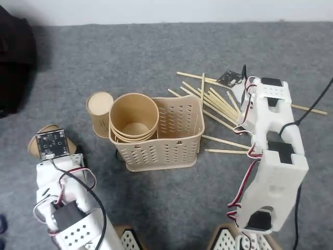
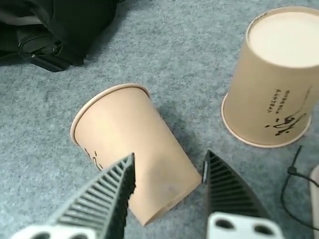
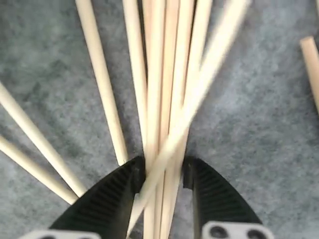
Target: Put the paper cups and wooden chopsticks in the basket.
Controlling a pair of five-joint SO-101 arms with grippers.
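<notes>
Your left hand point(image 2: 169, 157) — partly open above the fallen cup point(image 2: 124, 134); your right hand point(image 3: 163, 164) — pinched on a few chopsticks point(image 3: 157, 74).

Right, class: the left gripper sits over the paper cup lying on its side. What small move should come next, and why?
Probably lower the left gripper to the tipped paper cup. Its fingers are open and still above the cup, so they need to get down to it before any lift toward the basket.
</notes>
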